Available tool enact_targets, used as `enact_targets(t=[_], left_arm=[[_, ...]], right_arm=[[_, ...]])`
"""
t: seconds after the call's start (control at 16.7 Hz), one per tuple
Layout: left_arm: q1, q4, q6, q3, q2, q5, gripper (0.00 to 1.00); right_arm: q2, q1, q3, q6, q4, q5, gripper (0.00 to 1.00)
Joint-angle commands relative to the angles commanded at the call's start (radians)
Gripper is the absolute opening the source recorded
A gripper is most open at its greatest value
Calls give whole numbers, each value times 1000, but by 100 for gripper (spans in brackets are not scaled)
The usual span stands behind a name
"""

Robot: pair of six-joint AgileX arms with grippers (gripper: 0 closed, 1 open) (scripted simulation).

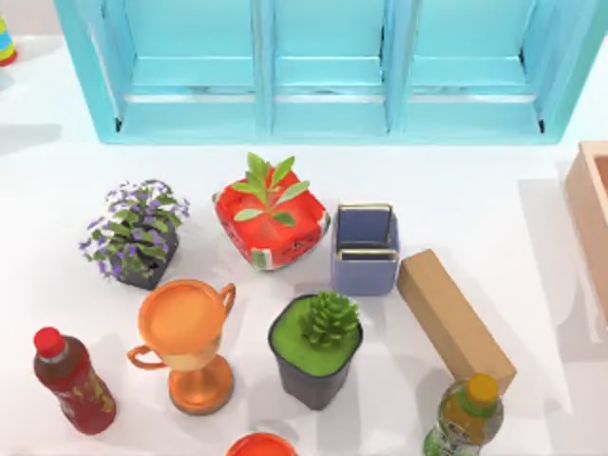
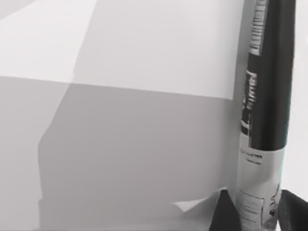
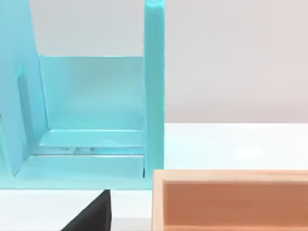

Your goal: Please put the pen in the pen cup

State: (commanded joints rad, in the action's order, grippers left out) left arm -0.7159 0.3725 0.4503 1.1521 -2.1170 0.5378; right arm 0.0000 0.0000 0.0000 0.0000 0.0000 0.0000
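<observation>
Pinched the pen (image 2: 267, 96) at its white labelled end, the left gripper (image 2: 258, 216) closed on it from both sides, the black barrel reaching out over bare white table (image 2: 120, 144). Could not place the pair from above. Judged the pen light, stiff and smooth-skinned: likely to slip or swing if taken near one end, steadier if taken mid-barrel. Found the pen cup (image 1: 365, 249) upright at mid-table with its mouth open and split by a divider. Saw it hemmed in closely: red planter (image 1: 273, 220) on the left, wooden block (image 1: 454, 318) near right, succulent pot (image 1: 316, 351) in front. Left open room only from above, so a straight-down drop seemed called for. Parked the right gripper (image 3: 91, 216) by the wooden tray (image 3: 231, 199), far right; could not tell its state.
</observation>
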Motion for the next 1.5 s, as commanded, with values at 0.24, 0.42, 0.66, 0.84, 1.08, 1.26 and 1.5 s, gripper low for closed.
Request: enact_targets(t=[0.24, 0.42, 0.66, 0.84, 1.08, 1.26, 1.5], left_arm=[[-70, 100, -46, 20, 101, -21, 0], [-139, 219, -109, 38, 161, -9, 0], [-250, 453, -245, 64, 299, 9, 0], [-338, 642, -352, 82, 411, 20, 0], [-418, 801, -450, 86, 526, 31, 0], [-430, 822, -462, 86, 542, 34, 0], [-418, 810, -458, 89, 538, 23, 0]], right_arm=[[0, 0, 0, 0, 0, 0, 100], [0, 0, 0, 0, 0, 0, 100], [0, 0, 0, 0, 0, 0, 100], [0, 0, 0, 0, 0, 0, 100], [0, 0, 0, 0, 0, 0, 100], [0, 0, 0, 0, 0, 0, 100], [0, 0, 0, 0, 0, 0, 100]])
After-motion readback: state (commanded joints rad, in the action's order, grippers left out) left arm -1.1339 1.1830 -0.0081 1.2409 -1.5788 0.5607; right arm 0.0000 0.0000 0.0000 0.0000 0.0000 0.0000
